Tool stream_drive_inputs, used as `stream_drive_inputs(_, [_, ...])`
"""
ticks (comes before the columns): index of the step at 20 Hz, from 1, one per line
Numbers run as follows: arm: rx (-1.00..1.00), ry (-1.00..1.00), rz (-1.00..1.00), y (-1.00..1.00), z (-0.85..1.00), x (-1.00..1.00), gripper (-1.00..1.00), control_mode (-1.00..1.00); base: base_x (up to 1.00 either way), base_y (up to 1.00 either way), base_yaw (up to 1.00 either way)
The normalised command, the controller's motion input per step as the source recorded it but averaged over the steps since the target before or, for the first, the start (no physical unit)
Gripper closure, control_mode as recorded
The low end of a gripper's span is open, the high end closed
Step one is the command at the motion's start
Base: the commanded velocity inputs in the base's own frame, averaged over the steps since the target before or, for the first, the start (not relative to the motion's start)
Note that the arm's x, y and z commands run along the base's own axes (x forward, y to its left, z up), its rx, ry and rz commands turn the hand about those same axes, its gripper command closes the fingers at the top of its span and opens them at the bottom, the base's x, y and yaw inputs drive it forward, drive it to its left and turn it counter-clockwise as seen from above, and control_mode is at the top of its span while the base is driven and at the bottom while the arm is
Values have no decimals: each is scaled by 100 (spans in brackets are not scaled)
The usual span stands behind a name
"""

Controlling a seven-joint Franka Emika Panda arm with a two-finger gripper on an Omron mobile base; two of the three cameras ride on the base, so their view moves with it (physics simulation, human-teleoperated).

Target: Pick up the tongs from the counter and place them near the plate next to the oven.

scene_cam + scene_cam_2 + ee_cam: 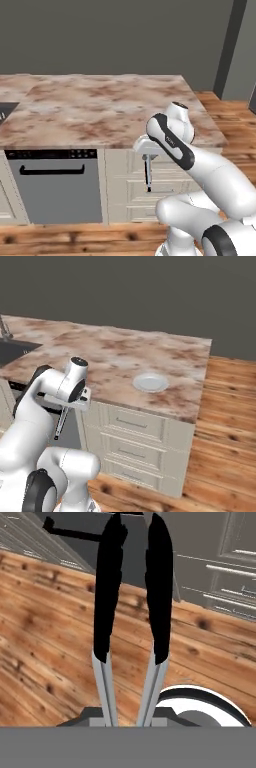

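The gripper (148,161) hung in front of the counter's (100,107) edge, above the level of the stone top, and pointed down toward the wooden floor (45,642). It was clamped on the tongs (148,175), which dangled straight down from it, black ends lowest. In the hand view the two silver arms of the tongs (131,612) ran up from the bottom edge side by side and ended in long black tips, with the floor and the cabinet fronts behind them. The fingertips themselves could not be made out there, so the grip was judged from the base views, where the tongs (62,422) hung from the hand and touched nothing else.

Out from the gripper, the tongs were off the counter and in front of its cream drawers (131,426), just beside the grey dishwasher door (56,187).

The plate (150,382) lay on the counter near its front edge, well apart from the gripper (66,407) and off to the arm's right in the right base view.

The pickup appeared done. What seemed left was to move the tongs forward over the counter, carry them across to the plate, and set them down beside it.
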Motion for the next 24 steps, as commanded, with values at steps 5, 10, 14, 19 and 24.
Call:
stream_drive_inputs(5, [0,0,0,0,0,0,100,100,79,-23,0])
stream_drive_inputs(10, [0,0,0,0,0,0,100,100,78,-21,0])
stream_drive_inputs(14, [0,0,0,0,0,0,100,100,60,-18,0])
stream_drive_inputs(19, [0,0,0,0,0,0,100,100,9,-1,0])
stream_drive_inputs(24, [0,2,-1,-1,-2,7,100,-100,5,0,0])
